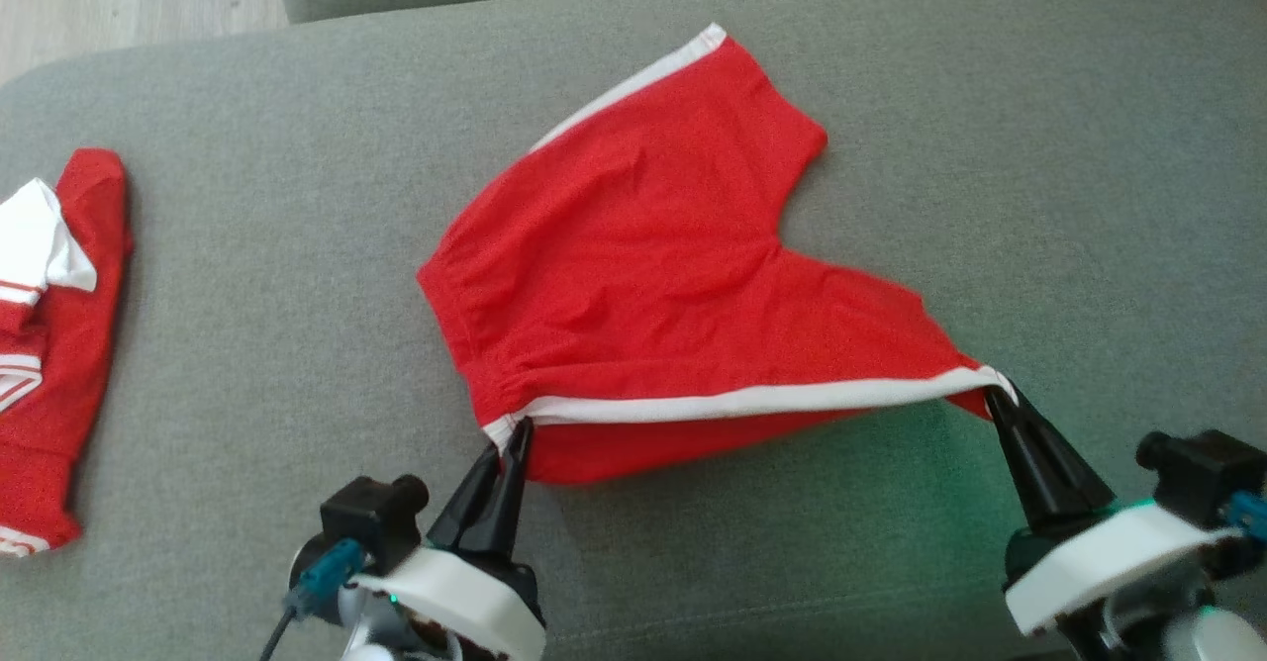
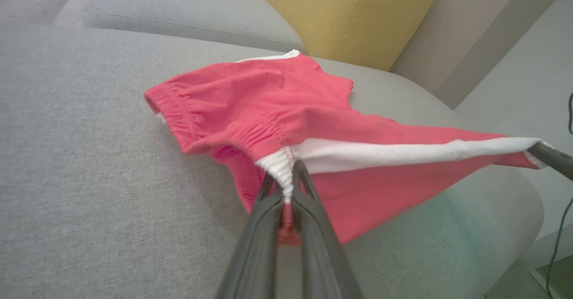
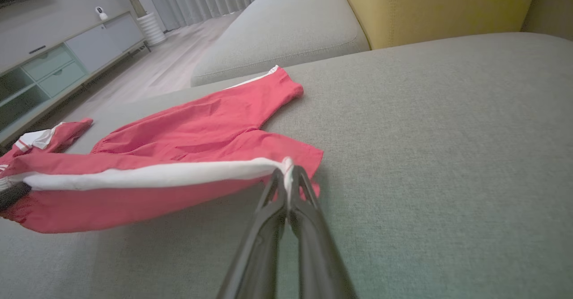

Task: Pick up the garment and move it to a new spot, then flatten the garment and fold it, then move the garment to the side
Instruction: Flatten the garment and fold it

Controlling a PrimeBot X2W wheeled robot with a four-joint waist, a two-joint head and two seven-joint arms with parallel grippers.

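The red fabric shorts with white side stripes (image 1: 653, 245) are seen spread on the grey woven sofa cushion (image 1: 247, 364), just beyond both grippers. The waistband end of the near stripe is pinched by the left gripper (image 1: 517, 435), and the hem end by the right gripper (image 1: 993, 399). That edge is lifted and drawn taut between them. The flatten-and-fold step is judged to be in hand. Next, an even carry of both corners over the far leg is called for.
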